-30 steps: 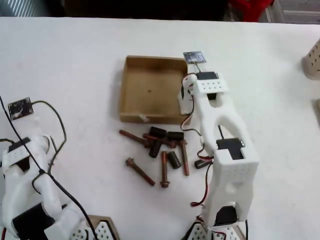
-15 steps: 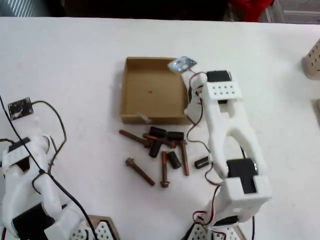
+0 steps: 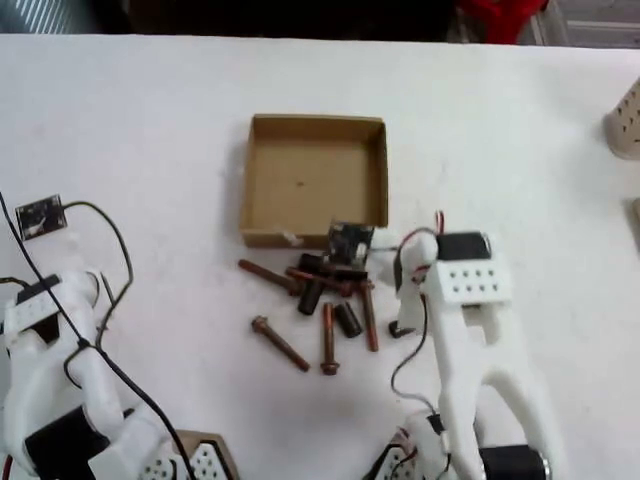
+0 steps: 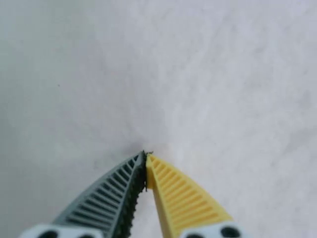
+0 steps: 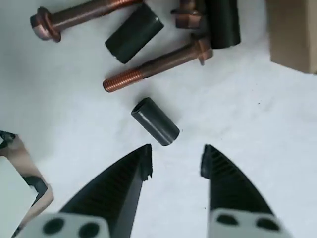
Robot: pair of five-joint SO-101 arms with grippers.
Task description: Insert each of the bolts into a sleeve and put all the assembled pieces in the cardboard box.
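Note:
The cardboard box (image 3: 315, 180) lies open and holds nothing. In front of it is a loose pile of several copper bolts (image 3: 280, 342) and black sleeves (image 3: 347, 318). My right arm (image 3: 465, 285) stands just right of the pile. Its gripper (image 5: 176, 158) is open, a short way from a lone black sleeve (image 5: 155, 128) lying on the table. Beyond that sleeve lie a bolt (image 5: 153, 66) and another sleeve (image 5: 133, 33). My left arm (image 3: 50, 380) is at the near left, its gripper (image 4: 145, 158) shut on nothing over bare table.
A corner of the box (image 5: 292, 29) sits beyond the pile. A small board (image 3: 40, 215) with a cable lies at the left. A pale object (image 3: 627, 125) stands at the far right edge. The white table (image 3: 150, 120) is bare to the left of the box.
My right arm has pulled back from beside the box toward the near edge, and its wrist has swung to face the lone sleeve. The left arm has not moved.

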